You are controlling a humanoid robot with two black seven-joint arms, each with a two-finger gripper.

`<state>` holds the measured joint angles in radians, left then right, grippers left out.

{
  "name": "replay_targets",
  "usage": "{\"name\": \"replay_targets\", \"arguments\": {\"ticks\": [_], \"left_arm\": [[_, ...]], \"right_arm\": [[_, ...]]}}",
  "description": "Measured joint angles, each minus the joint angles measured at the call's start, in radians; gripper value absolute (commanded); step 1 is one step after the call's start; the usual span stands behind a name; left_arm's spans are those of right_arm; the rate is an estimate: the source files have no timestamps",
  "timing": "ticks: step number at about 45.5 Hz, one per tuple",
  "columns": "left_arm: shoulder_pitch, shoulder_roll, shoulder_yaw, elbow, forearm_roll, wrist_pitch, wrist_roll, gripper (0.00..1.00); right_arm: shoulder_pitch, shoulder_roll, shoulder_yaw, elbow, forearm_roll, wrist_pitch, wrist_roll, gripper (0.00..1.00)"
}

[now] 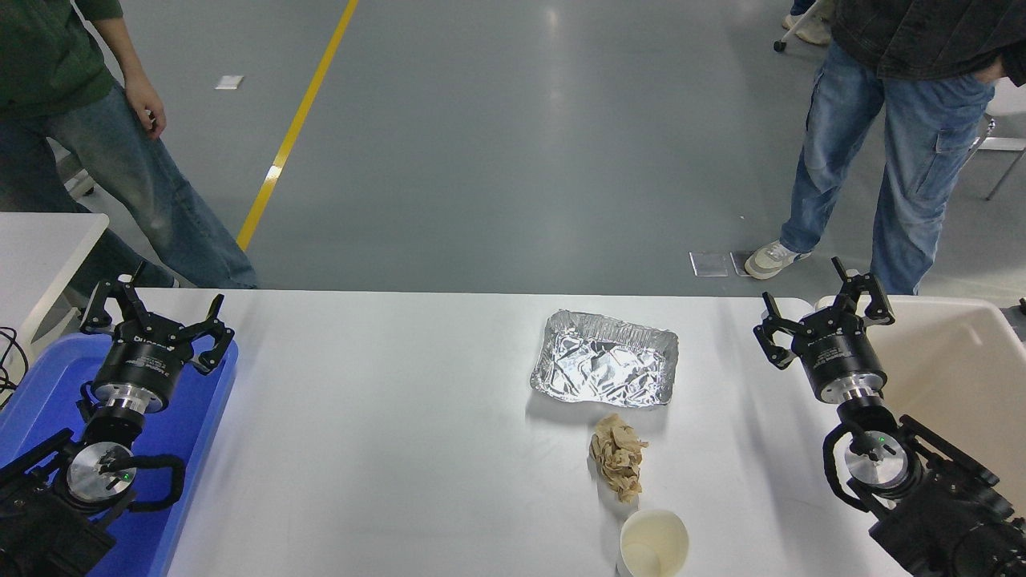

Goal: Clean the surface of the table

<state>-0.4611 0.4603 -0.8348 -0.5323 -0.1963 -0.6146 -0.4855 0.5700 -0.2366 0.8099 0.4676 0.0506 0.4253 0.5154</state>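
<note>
A: Head view first. Where is the table surface [385, 433]?

B: It fills the lower half of the picture, white and matte, with its far edge running across the middle. Right of centre lies a crumpled foil tray [605, 369]. Just in front of it sits a wad of brown paper [618, 457], and nearer still, at the bottom edge, stands a paper cup [653, 544], upright and partly cut off.

A: And the arms?

B: The left gripper [149, 316] hangs at the lower left over a blue tray [188, 425] that sits at the table's left end. Its fingers are spread, nothing between them. The right gripper [822, 311] is at the right, above the table's far right corner, beside a cream bin [954, 377]. Its fingers are spread too, empty, well apart from the foil tray.

A: Anyone around?

B: Two people stand on the grey floor beyond the table: one in a green top [48, 56] at the upper left, one in blue jeans [882, 152] at the upper right. A smaller white table [40, 240] shows at the left edge.

A: Other views?

B: None, only this one.
</note>
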Motion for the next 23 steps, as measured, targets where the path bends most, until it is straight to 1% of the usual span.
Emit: {"name": "replay_targets", "arguments": {"ticks": [23], "left_arm": [[-0.001,0.000,0.000,0.003,0.000,0.000,-0.005,1.00]], "right_arm": [[0.023,-0.003,-0.005,-0.001,-0.003,0.002,-0.002,1.00]]}}
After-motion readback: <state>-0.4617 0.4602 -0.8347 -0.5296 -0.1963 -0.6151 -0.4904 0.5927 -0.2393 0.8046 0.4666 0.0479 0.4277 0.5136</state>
